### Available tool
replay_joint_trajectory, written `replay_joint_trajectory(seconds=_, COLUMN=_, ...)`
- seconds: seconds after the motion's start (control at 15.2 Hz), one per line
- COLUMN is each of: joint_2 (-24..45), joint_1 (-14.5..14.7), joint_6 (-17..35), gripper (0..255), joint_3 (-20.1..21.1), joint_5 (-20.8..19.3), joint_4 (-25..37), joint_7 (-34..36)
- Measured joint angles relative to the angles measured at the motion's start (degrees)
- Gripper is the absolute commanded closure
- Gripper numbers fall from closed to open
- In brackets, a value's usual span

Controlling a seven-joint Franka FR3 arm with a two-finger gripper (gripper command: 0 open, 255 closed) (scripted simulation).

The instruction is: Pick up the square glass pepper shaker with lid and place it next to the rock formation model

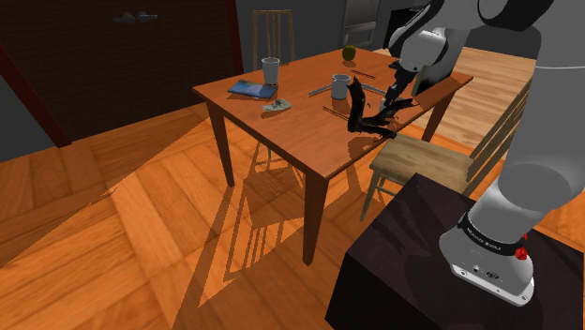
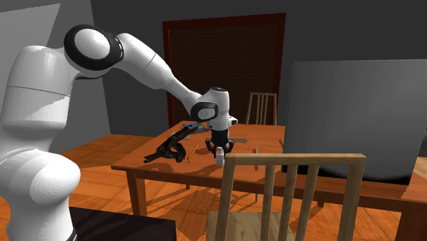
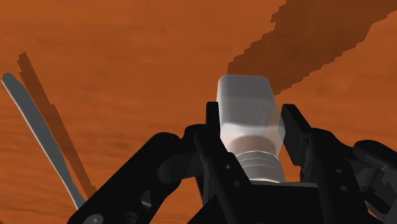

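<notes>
Black jagged rock formation model (image 2: 166,149) sits by the robot-side edge of the brown wooden worktop (image 1: 300,136). Near it, fingers (image 3: 294,130) clamp the translucent white square lidded pepper shaker (image 3: 248,108). Grasp looks done; set-down and release left.

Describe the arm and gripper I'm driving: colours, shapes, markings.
The arm is glossy white, built of rounded tubular links with dark grey round caps at the joints. Near its base sits a black band with small white lettering and a red spot. The gripper is all black, its two fingers flat and blocky.
</notes>
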Motion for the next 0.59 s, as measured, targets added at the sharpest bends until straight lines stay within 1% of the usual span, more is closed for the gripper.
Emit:
replay_joint_trajectory(seconds=0.33, joint_2=-0.78, joint_1=0.30, joint_6=-1.06, gripper=255, joint_3=-0.43, joint_5=-0.95, joint_4=0.47, joint_7=0.77)
replay_joint_trajectory(seconds=0.59, joint_2=-2.98, joint_1=1.09, joint_6=-3.32, gripper=255, joint_3=-1.42, joint_5=-3.29, joint_4=1.14, joint_7=2.61)
